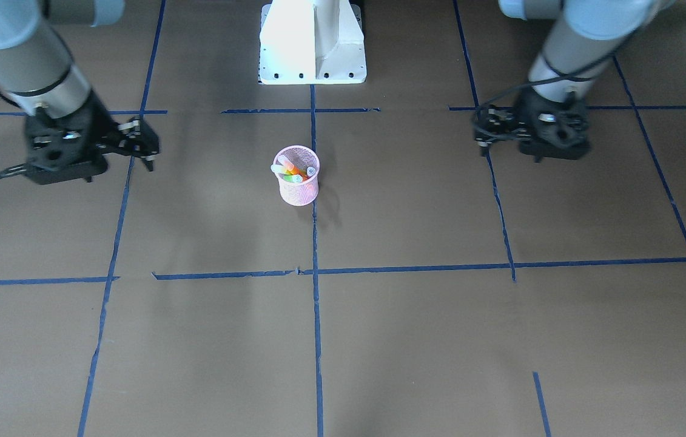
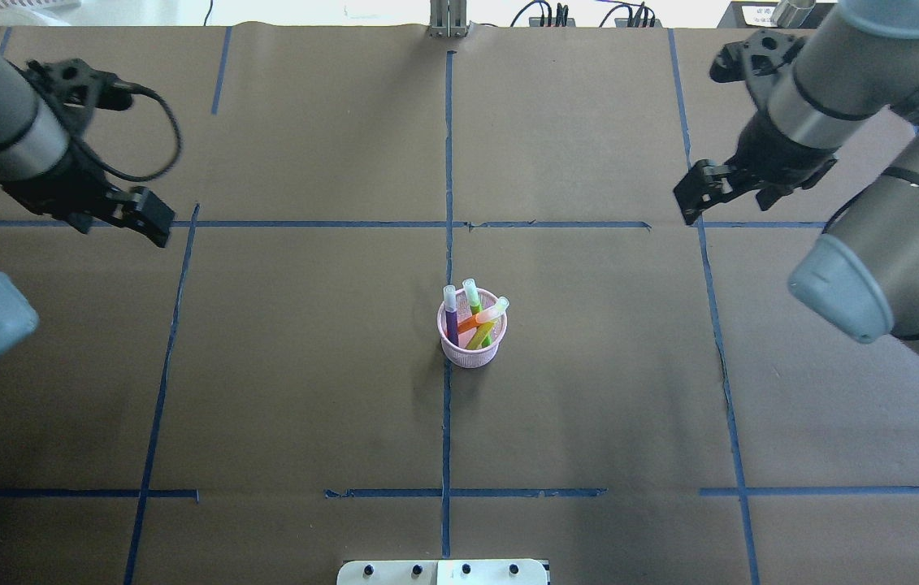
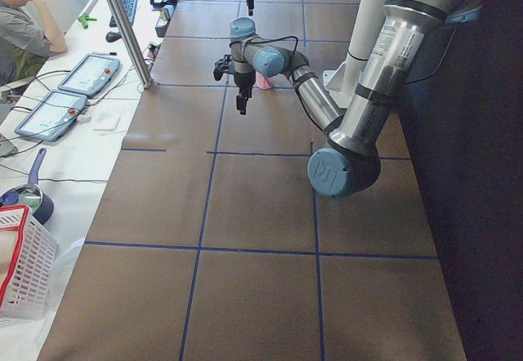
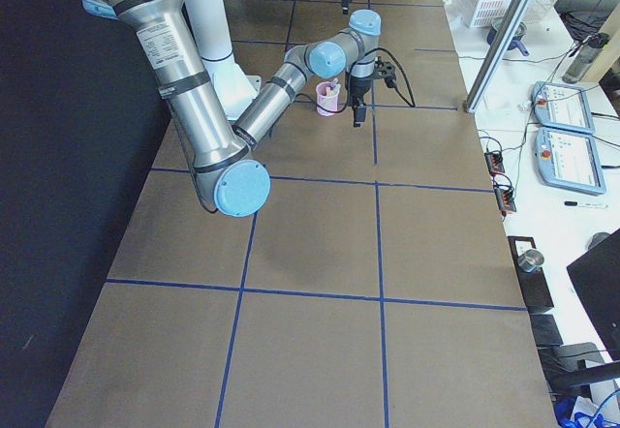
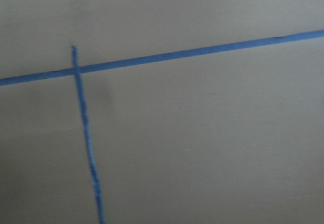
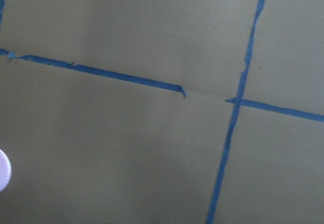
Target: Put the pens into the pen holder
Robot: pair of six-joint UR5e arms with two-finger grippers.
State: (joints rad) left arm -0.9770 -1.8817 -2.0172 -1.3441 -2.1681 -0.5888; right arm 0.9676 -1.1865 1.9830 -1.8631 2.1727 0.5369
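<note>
The pink mesh pen holder (image 2: 471, 348) stands upright near the table's middle, and shows in the front view (image 1: 298, 189) too. The purple pen (image 2: 451, 318), the green pen (image 2: 473, 296) and the orange pen (image 2: 488, 315) all stand inside it, pale ends up and leaning on the rim. My left gripper (image 2: 154, 221) hangs above the table far to the holder's left, empty, with its fingers wide open. My right gripper (image 2: 688, 195) hangs far to the holder's right, empty, and also wide open. Neither wrist view shows fingers.
Brown paper with a grid of blue tape lines (image 2: 447, 162) covers the table. The robot's white base (image 1: 312, 42) stands at the table's near edge. An operator's bench with tablets (image 3: 69, 91) runs along the far side.
</note>
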